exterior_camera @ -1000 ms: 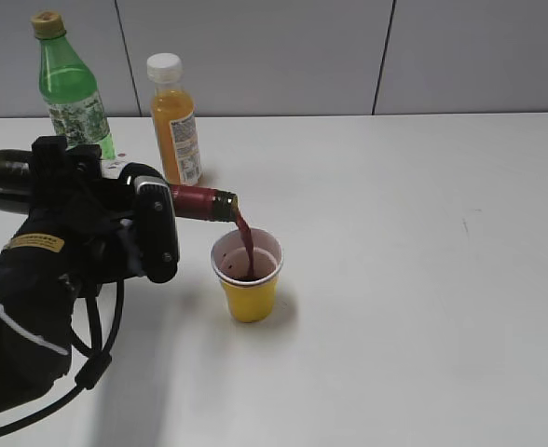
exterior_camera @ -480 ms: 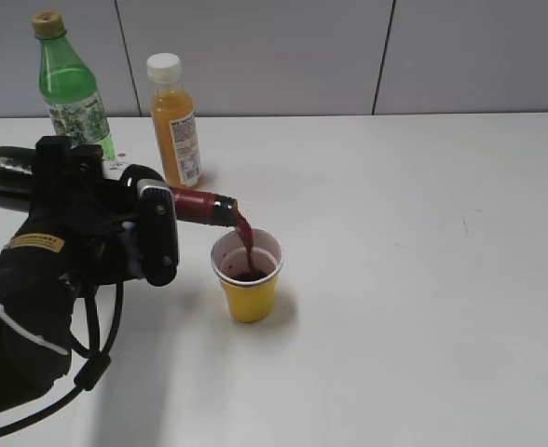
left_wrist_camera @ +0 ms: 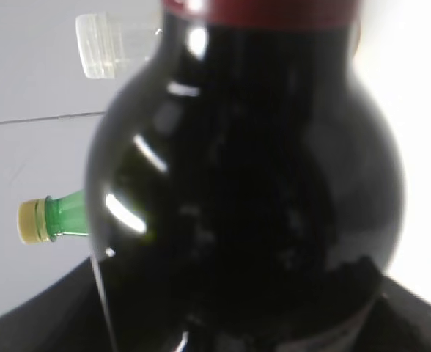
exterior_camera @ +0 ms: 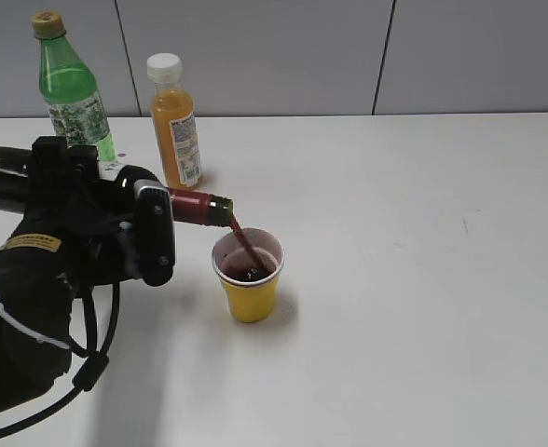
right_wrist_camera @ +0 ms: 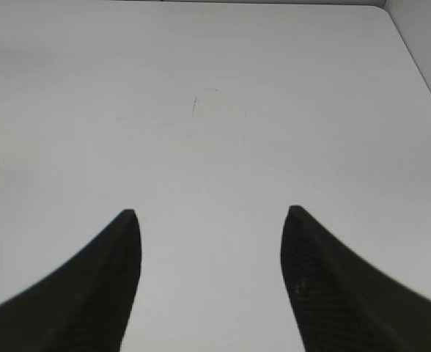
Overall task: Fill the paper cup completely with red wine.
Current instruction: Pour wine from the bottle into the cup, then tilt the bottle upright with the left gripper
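Note:
The yellow paper cup (exterior_camera: 249,287) stands upright on the white table, left of middle. My left gripper (exterior_camera: 125,223) is shut on the dark wine bottle (exterior_camera: 198,206), held nearly level with its maroon neck over the cup's left rim. A dark red stream of wine (exterior_camera: 243,244) runs from the mouth into the cup, which holds dark liquid well below the rim. The bottle's dark body (left_wrist_camera: 245,191) fills the left wrist view. My right gripper (right_wrist_camera: 210,214) is open and empty over bare table; it does not show in the exterior view.
A green soda bottle (exterior_camera: 70,88) and an orange juice bottle with a white cap (exterior_camera: 175,121) stand upright at the back left, behind the tilted wine bottle. Both also show in the left wrist view, the green neck (left_wrist_camera: 54,218) and the white cap (left_wrist_camera: 102,45). A grey wall runs behind the table.
The bottle's base has risen slightly and the neck has shifted a little left. The wine level in the cup has risen and the stream keeps flowing. The cup has not moved.

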`<state>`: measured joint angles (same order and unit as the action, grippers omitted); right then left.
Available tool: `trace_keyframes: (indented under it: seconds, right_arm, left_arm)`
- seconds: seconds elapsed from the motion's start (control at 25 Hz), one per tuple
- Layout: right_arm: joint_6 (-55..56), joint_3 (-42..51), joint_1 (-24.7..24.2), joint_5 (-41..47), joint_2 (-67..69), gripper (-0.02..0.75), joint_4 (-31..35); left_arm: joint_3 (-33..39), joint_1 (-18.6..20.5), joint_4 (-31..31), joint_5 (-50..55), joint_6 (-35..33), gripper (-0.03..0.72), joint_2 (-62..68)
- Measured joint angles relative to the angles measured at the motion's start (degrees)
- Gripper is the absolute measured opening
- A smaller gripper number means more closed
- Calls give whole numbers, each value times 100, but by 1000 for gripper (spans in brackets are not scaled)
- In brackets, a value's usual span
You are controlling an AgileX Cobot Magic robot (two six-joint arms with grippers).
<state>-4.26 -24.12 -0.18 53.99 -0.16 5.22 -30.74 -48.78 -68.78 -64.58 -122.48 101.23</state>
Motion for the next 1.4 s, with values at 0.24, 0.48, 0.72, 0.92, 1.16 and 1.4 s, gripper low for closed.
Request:
trace_keyframes:
  seconds: [0.24, 0.48, 0.72, 0.92, 1.16, 1.4]
  right_arm:
    - [0, 0, 0, 0, 0, 460, 0]
    - [0, 0, 0, 0, 0, 460, 0]
    - [0, 0, 0, 0, 0, 460, 0]
    - [0, 0, 0, 0, 0, 460, 0]
    - [0, 0, 0, 0, 0, 460, 0]
    - [0, 0, 0, 0, 0, 460, 0]
  left_arm:
    - [0, 0, -12, -4, -78, 551, 0]
    - [0, 0, -12, -4, -107, 551, 0]
    - [-2, 0, -22, -4, -128, 551, 0]
    - [-6, 0, -28, -44, -128, 551, 0]
    - [-6, 0, -36, -44, -128, 551, 0]
    - [-6, 0, -47, -44, -198, 551, 0]
